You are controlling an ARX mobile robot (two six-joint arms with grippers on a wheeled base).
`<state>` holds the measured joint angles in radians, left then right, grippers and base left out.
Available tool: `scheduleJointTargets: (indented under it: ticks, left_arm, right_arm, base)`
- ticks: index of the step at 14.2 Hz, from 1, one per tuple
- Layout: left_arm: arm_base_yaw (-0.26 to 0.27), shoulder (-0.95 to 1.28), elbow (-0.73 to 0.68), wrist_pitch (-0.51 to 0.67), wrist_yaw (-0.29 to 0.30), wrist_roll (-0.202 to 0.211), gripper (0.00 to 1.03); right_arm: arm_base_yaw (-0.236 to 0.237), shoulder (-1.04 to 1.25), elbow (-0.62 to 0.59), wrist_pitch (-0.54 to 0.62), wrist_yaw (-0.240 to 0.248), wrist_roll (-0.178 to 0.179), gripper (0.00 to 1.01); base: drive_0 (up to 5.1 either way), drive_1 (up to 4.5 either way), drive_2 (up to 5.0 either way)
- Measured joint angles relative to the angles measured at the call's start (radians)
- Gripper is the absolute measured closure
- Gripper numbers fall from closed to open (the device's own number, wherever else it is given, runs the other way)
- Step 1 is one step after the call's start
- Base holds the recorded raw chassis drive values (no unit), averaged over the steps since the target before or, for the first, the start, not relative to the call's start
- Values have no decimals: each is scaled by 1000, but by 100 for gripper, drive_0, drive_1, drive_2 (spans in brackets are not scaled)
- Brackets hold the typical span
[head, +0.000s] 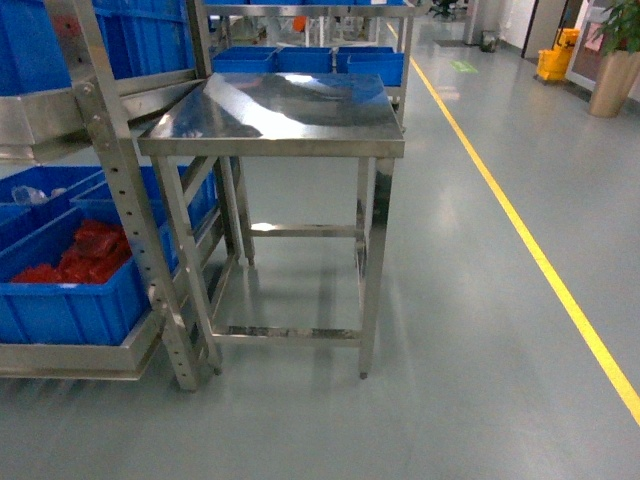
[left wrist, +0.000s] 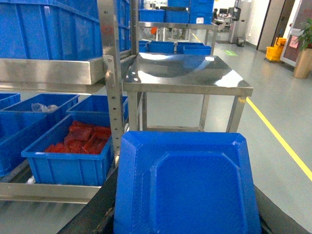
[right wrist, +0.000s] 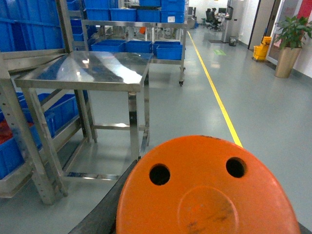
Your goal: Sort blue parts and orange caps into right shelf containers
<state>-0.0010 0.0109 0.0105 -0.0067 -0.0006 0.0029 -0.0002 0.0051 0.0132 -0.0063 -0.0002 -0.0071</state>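
A square blue part (left wrist: 185, 185) with a recessed middle fills the lower left wrist view. My left gripper (left wrist: 187, 217) is shut on it, with dark fingers (left wrist: 92, 217) at both its sides. A round orange cap (right wrist: 207, 190) with two holes fills the lower right wrist view, and my right gripper (right wrist: 204, 222) is shut on it, one dark finger showing at its left. Blue containers (head: 70, 300) sit on the steel shelf at the left, the nearest one holding red pieces (head: 85, 255). Neither gripper shows in the head view.
A bare steel table (head: 290, 115) stands straight ahead, touching the shelf upright (head: 125, 190). More blue crates (head: 305, 60) sit on a rack behind it. A yellow floor line (head: 530, 250) runs along the right. A yellow mop bucket (head: 555, 60) and a planter (head: 612, 80) stand far right.
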Motion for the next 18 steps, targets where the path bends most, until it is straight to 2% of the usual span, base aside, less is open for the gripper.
scheduleJointTargets:
  ticks: [9,12,18]
  left_arm:
    - [0,0,0,-1,0,0,60]
    - [0,0,0,-8,0,0,60]
    - [0,0,0,1,1,0,60]
  right_arm:
    - [0,0,0,-2,0,0,57]
    - [0,0,0,-4,0,0,57]
    - [0,0,0,-1,0,0,57]
  base:
    - [4,437,-429]
    - [0,0,0]
    - [-458,216,275]
